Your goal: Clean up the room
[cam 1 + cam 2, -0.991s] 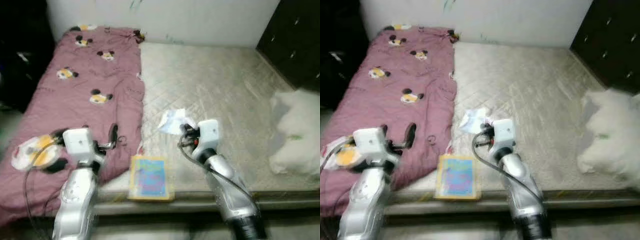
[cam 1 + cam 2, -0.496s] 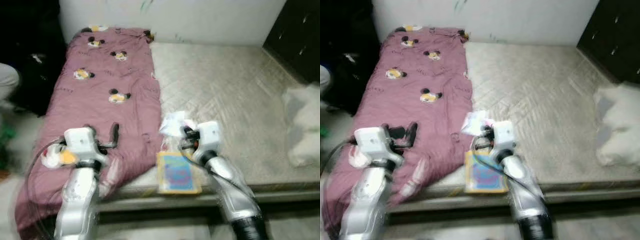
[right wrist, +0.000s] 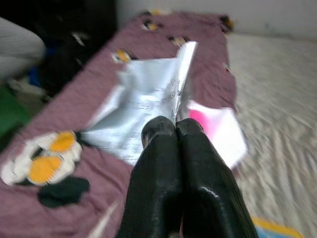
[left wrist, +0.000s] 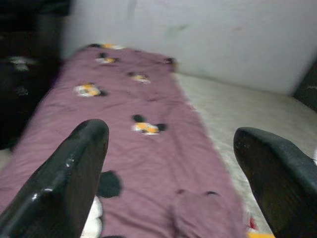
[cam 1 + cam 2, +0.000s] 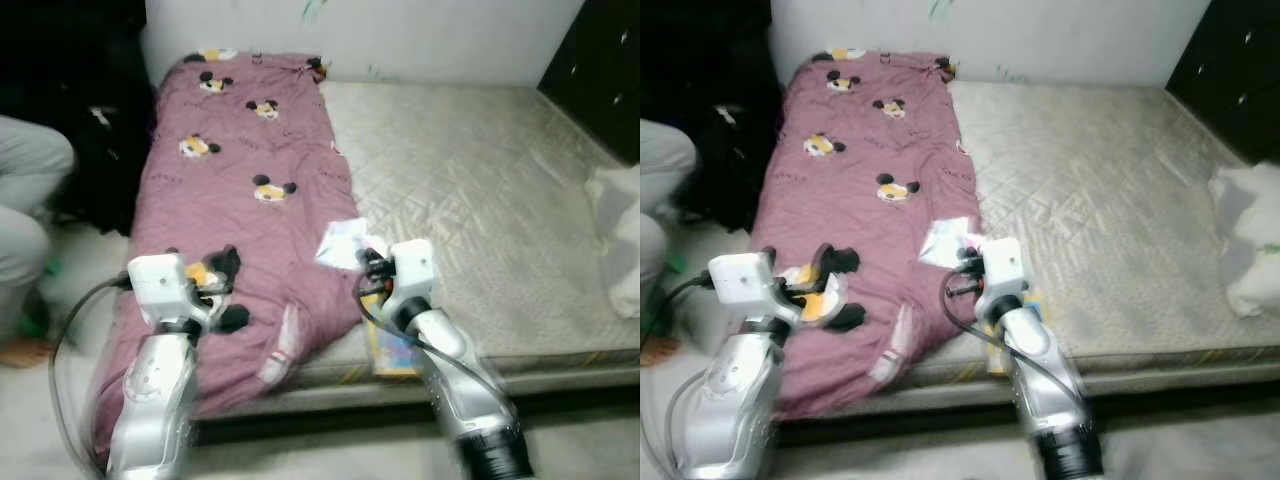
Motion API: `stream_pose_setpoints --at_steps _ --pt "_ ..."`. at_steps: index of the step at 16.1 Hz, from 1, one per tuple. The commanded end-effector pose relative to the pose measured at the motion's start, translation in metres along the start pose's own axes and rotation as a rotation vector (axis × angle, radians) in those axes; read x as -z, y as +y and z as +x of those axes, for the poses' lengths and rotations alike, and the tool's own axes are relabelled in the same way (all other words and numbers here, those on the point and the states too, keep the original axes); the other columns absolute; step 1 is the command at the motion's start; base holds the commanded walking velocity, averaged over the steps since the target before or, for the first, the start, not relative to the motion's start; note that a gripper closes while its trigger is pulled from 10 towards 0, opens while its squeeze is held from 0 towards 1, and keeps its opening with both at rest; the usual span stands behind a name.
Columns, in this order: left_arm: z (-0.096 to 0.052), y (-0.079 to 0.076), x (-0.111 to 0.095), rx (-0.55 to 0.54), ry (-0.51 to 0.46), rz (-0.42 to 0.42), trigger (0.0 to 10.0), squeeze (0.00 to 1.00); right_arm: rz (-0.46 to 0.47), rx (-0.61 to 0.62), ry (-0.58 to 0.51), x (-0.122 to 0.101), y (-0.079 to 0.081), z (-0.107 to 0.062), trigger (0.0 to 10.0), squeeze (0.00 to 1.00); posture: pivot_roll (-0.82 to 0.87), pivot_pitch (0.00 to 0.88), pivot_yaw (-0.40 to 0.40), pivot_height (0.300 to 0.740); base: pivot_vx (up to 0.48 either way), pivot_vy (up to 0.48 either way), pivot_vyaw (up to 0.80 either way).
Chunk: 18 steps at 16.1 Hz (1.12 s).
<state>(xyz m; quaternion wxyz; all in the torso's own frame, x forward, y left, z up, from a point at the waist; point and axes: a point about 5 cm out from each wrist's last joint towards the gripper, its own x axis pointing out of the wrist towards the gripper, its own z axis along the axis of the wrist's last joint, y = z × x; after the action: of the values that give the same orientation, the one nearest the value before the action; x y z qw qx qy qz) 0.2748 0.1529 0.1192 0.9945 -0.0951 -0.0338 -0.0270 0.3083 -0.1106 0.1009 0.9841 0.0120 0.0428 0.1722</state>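
From the left eye view we look down on a bed with a bare grey mattress (image 5: 470, 180) and a mauve cartoon-print blanket (image 5: 240, 200) spread along its left half, the near end spilling over the edge. Our right gripper (image 5: 362, 262) is raised above the blanket's edge, pinching a crumpled wrapper (image 5: 340, 240) of silvery-white film. Under that arm a colourful book (image 5: 392, 350) lies at the mattress edge. A white pillow (image 5: 620, 235) sits at the far right, and a person's grey-clad leg (image 5: 30, 200) shows at the left.

The right eye view gives the same layout. Our left gripper (image 5: 822, 272) hovers above the blanket's near end, touching nothing.

In the left wrist view both black fingers (image 4: 74, 168) stand wide apart with nothing between them, the blanket lying beyond.

In the right wrist view the two fingers (image 3: 163, 148) are pressed together on the wrapper's lower edge, the sheet fanning out past the tips with a pink patch on it.

We judge the wrapper to be very light, thin and floppy, and probably slick, so the hold at its margin could slip; a pinch on a bunched fold would be safer. It will crush harmlessly.
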Motion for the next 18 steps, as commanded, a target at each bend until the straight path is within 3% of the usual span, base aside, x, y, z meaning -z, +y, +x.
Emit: stream_pose_setpoints --at_steps 1,3,12,15,18 --pt "0.0 0.002 0.001 -0.007 0.013 0.013 10.0 0.0 0.004 -0.005 -0.025 -0.006 0.001 0.002 10.0 0.0 -0.02 0.047 -0.074 0.74 0.0 0.48 0.0" --pt "0.003 0.002 -0.002 -0.006 -0.012 0.019 10.0 0.0 0.009 -0.009 -0.039 -0.009 0.001 0.004 10.0 0.0 -0.03 0.041 -0.073 0.74 0.0 0.48 0.0" --pt "0.005 0.01 -0.01 -0.064 -0.071 0.059 10.0 0.0 -0.009 -0.026 -0.077 -0.017 0.002 0.009 10.0 0.0 -0.03 0.034 -0.079 0.74 0.0 0.0 0.0" --pt "-0.003 0.014 -0.011 -0.083 -0.067 0.076 10.0 0.0 0.003 -0.018 -0.081 -0.015 0.006 0.005 10.0 0.0 -0.04 0.055 -0.068 0.74 0.0 0.0 0.0" --pt "0.001 0.015 -0.021 -0.077 -0.091 0.095 10.0 0.0 -0.013 -0.045 -0.128 -0.024 0.015 0.005 10.0 0.0 -0.03 0.076 -0.063 0.74 0.0 0.0 0.15"
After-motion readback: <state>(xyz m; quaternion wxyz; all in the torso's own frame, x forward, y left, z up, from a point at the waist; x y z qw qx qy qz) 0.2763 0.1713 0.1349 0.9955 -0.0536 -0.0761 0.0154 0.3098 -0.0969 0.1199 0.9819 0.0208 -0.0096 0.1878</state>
